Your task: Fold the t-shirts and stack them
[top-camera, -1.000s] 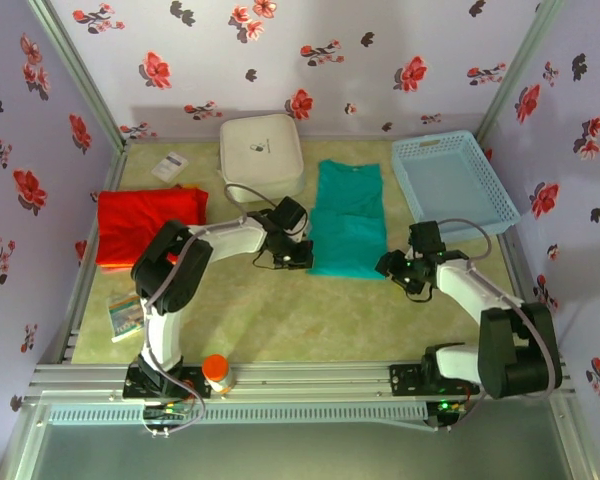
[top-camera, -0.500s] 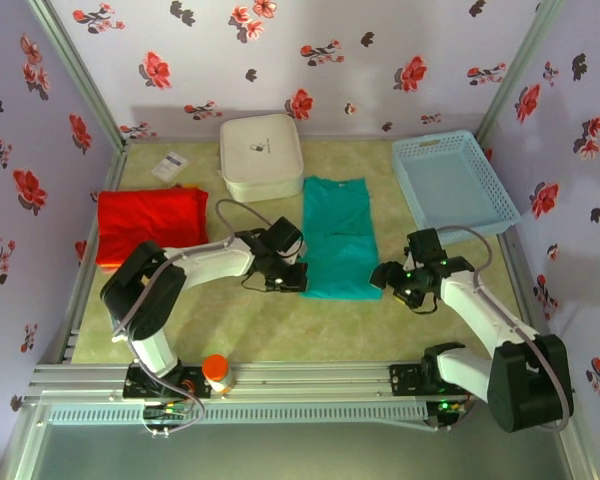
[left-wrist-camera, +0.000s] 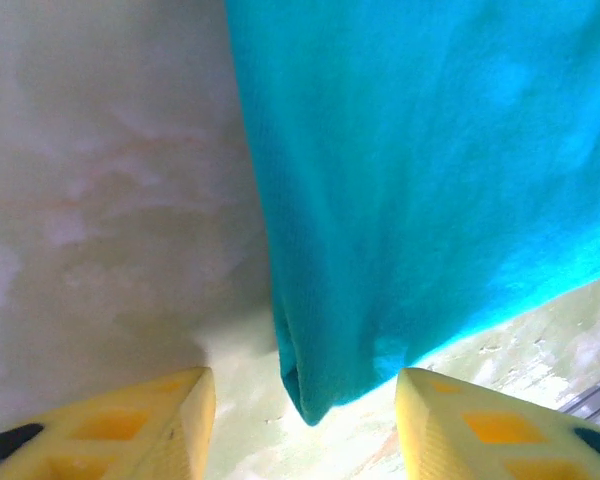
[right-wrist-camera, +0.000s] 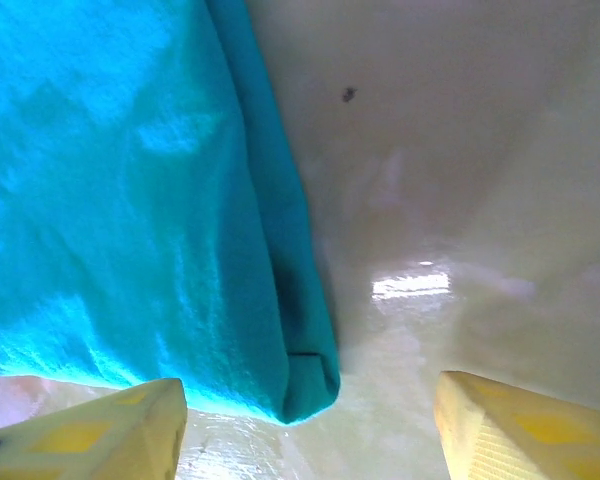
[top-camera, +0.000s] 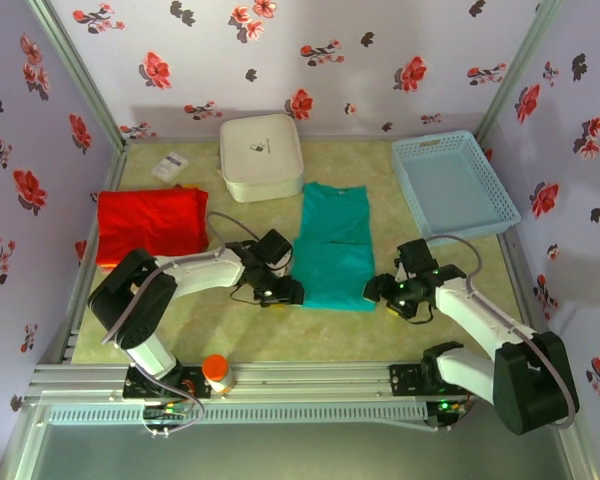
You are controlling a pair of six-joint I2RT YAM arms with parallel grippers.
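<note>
**Both jaws spread at the near corners of the teal t-shirt**

The teal t-shirt (top-camera: pixel 332 245) lies flat in the middle of the counter (top-camera: pixel 310 335), folded into a long strip that runs from just beside the white box (top-camera: pixel 261 155) at the far edge toward the near edge; the red t-shirt (top-camera: pixel 150 225) lies folded by the left edge, well apart from it; the blue basket (top-camera: pixel 452 185) sits in the far right corner.

The left arm (top-camera: pixel 205 270) reaches in from the left, and the left jaws sit low at the strip's near left corner; from the left wrist, the yellow fingers (left-wrist-camera: pixel 130 430) stand spread, with the corner of the teal cloth (left-wrist-camera: pixel 430 180) between them and touching neither.

The right arm (top-camera: pixel 470 310) reaches to the near right corner; the right jaws are spread wide, and the folded corner of the cloth (right-wrist-camera: pixel 120 200) lies on the counter between the fingers (right-wrist-camera: pixel 530 425), unpinched.
</note>
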